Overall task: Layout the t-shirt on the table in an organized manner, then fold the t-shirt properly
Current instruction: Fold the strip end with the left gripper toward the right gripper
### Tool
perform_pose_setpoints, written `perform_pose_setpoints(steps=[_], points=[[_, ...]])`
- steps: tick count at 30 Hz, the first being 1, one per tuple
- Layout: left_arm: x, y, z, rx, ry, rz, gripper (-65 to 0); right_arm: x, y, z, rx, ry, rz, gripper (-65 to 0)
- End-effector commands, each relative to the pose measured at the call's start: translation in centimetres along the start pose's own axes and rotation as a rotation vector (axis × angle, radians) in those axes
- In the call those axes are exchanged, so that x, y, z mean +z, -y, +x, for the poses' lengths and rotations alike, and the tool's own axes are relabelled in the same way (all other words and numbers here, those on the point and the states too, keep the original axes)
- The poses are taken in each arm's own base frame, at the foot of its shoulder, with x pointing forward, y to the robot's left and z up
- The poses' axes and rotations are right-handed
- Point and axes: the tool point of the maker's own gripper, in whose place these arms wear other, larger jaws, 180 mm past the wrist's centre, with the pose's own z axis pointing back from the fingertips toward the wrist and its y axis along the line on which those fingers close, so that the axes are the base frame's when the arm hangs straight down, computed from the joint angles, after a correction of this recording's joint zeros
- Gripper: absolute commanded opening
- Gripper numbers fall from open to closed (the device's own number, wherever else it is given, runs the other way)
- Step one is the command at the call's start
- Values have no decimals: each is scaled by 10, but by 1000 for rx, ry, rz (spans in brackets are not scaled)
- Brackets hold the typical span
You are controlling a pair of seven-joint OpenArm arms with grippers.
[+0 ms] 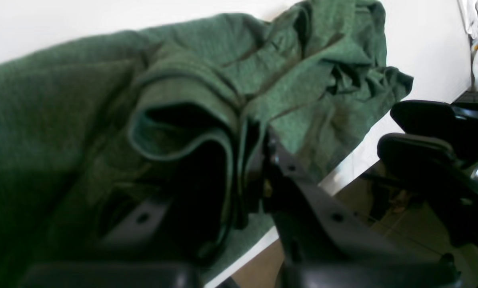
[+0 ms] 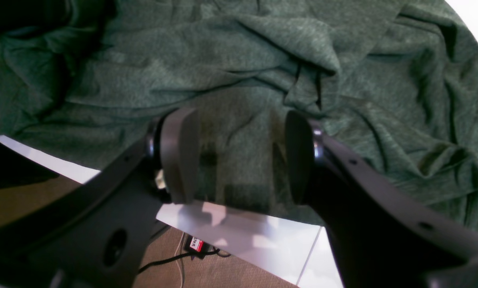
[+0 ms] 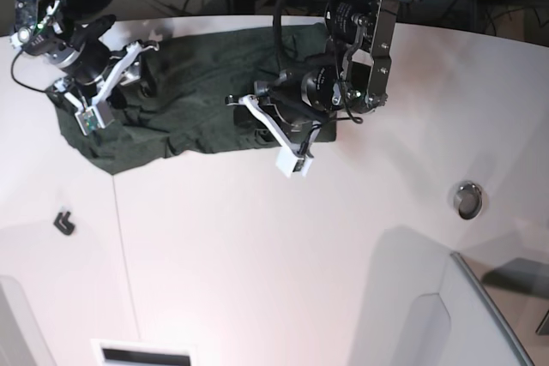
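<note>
The left gripper (image 1: pixel 255 160) was clamped on a fold of the shirt (image 1: pixel 207 80); the right gripper (image 2: pixel 239 160) gaped just above cloth, holding nothing. Pulling one-handed risked bunching the shirt (or dragging it off the table (image 3: pixel 257 255)).

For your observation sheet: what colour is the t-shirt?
Plain dark green t-shirt, no print; clearest in the right wrist view.
</note>
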Motion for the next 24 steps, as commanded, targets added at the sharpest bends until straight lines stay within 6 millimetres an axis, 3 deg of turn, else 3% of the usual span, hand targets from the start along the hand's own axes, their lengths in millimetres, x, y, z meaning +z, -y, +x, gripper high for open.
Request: perform_pose_setpoints(steps=[1, 5, 9, 13, 21, 24], points=[[1, 9, 14, -6, 38, -28, -650, 3, 1, 10, 9, 37, 3, -332], [1, 10, 16, -9, 43, -32, -650, 3, 1, 9, 8, 34, 4, -332], [-1, 17, 22, -36, 43, -44, -510, 3, 1, 9, 8, 34, 4, -332], [-5, 30, 21, -81, 27, -69, -431, 3, 1, 10, 9, 35, 4, -332], [-5, 57, 33, -101, 53, -223, -421, 3, 0, 9, 7, 35, 4, -332], [-7, 59, 35, -71, 47, -279, -423, 3, 0, 10, 8, 36, 4, -332]])
